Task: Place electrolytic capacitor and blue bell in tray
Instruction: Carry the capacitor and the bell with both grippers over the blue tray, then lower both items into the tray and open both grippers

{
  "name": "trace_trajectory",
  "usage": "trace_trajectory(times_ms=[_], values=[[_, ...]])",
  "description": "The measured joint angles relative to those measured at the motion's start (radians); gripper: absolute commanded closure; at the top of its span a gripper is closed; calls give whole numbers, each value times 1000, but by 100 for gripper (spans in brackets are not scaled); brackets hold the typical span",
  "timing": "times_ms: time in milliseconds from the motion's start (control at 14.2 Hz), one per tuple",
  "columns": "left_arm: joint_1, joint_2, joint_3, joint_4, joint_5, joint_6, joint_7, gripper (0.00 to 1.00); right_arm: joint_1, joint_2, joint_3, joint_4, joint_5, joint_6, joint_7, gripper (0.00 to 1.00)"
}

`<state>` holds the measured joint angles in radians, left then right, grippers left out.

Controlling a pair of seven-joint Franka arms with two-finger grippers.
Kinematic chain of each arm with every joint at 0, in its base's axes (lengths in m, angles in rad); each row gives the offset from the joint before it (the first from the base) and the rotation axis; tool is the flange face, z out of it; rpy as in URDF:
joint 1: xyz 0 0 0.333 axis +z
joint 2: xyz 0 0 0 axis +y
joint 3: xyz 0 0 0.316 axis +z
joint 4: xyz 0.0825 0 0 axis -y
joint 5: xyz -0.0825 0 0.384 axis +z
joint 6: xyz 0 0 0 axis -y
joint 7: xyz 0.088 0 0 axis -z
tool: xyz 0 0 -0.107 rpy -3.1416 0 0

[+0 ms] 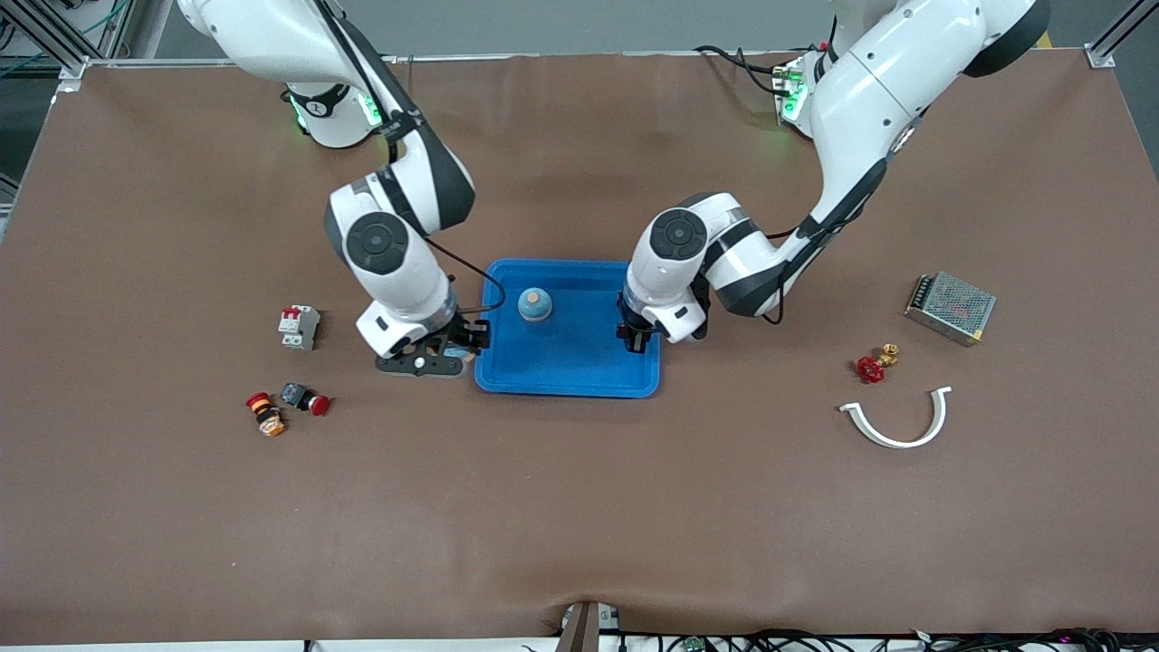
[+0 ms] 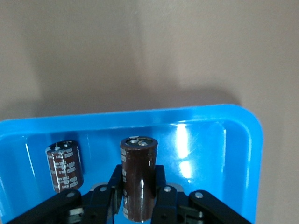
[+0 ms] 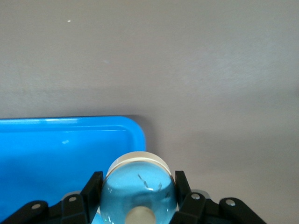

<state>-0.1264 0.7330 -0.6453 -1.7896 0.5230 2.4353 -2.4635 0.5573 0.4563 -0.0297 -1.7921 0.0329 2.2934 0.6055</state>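
**A:** Both arms are at the shallow bright blue plastic tray (image 1: 566,373), one at each short end. The left end effector (image 1: 636,342) is clenched on a dark brown cylindrical electrolytic capacitor (image 2: 138,177). It grips the can low on its body and holds it on its side over the tray floor, just inside the rim at the left arm's end.

**B:** Held on its side, I'd say, the can could roll when it lands. And the right arm?

**A:** The right end effector (image 1: 435,355) grasps a light blue domed bell with a white base (image 3: 138,179), pinched across its round sides. It sits well above the tray's corner at the right arm's end (more over the brown surface (image 1: 579,507) than the tray, going by the wrist view).

**B:** So that bell isn't in yet. It probably needs to shift inward over the rim before the fingers let go.

**A:** That's my reading too. A second blue bell with a tan knob (image 1: 534,305) already rests inside the tray, toward the edge nearer the robots. The left wrist view also shows another brown capacitor (image 2: 65,165) lying on its side near the held one, apparently on the tray floor.

**B:** Any risk?

**A:** The held can is close to that neighbour, and a nudge could roll either one.
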Motion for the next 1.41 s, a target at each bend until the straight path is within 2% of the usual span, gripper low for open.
trace_trajectory(times_ms=[211, 562, 703, 914, 984, 1054, 1125, 1406], values=[[-39, 8, 27, 1, 0, 13, -10, 100, 37, 61, 0, 40, 0, 32, 68, 55], [-70, 37, 70, 34, 0, 16, -11, 100, 81, 140, 0, 47, 0, 117, 133, 54], [-103, 52, 106, 54, 0, 18, -11, 100, 98, 161, 0, 48, 0, 130, 151, 54], [-118, 58, 117, 70, 0, 18, -11, 100, 126, 173, 0, 49, 0, 133, 177, 53], [-118, 58, 117, 71, 0, 18, -11, 92, 133, 175, 0, 49, 0, 133, 182, 53], [-118, 59, 117, 72, 0, 18, -10, 38, 137, 177, 0, 49, 0, 133, 187, 53], [-118, 59, 118, 73, 2, 18, -6, 0, 138, 181, 0, 49, 0, 135, 188, 52], [-118, 60, 122, 83, 14, 20, 8, 0, 138, 204, -3, 48, 0, 161, 188, 52]])
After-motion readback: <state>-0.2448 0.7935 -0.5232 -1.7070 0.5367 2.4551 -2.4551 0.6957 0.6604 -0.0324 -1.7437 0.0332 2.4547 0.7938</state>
